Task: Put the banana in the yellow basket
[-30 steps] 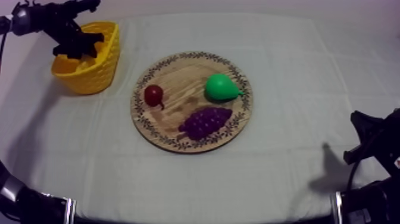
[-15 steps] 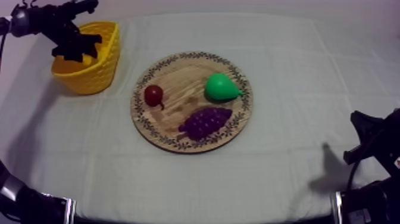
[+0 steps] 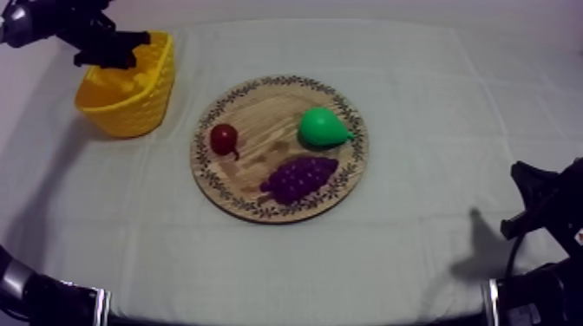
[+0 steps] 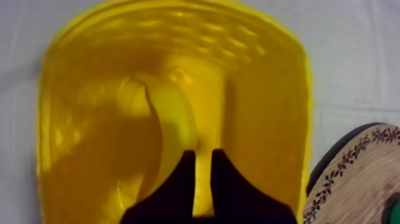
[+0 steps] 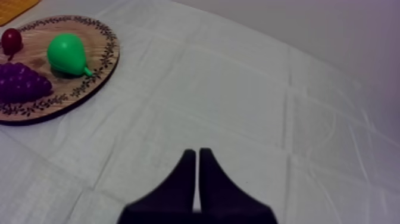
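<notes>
The banana (image 4: pixel 171 113) lies curved on the floor of the yellow basket (image 4: pixel 297 89), free of my fingers. My left gripper (image 4: pixel 202 156) hovers just above it, open by a narrow gap with nothing held. From above, that gripper (image 3: pixel 128 45) hangs over the back rim of the basket (image 3: pixel 130 108) at the table's far left. The round wooden board (image 3: pixel 260 113) sits mid-table, just a small gap from the basket. Low at the right edge, my right gripper (image 5: pixel 197 154) is shut on nothing over bare cloth.
On the board lie a green pear (image 3: pixel 323 127), purple grapes (image 3: pixel 299 178) and a small red fruit (image 3: pixel 224 138). The board's rim (image 4: pixel 357 179) lies close beside the basket. My right arm (image 3: pixel 546 204) rests at the table's right edge.
My left gripper has risen out of the basket and drawn back toward the far left corner. The fruit on the board and the right arm have not moved.
</notes>
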Controlling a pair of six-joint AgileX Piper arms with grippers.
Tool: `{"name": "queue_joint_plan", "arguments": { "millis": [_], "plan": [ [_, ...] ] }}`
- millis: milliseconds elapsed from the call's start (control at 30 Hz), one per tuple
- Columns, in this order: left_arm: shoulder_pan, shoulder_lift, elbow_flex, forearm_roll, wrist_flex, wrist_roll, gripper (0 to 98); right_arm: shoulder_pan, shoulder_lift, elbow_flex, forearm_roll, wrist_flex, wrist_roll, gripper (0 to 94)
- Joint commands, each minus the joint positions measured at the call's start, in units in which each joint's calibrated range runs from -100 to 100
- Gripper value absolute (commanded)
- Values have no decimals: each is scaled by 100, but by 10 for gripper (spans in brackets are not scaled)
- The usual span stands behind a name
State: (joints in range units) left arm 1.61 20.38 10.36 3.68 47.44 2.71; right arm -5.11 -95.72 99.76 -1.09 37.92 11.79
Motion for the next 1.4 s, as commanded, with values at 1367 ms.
{"name": "queue_joint_plan", "arguments": {
  "millis": [1367],
  "plan": [
    [-398,-11836,8921,-353,-1985,233,2,6,-3,2,-1,-2,0,2]
  ]
}}
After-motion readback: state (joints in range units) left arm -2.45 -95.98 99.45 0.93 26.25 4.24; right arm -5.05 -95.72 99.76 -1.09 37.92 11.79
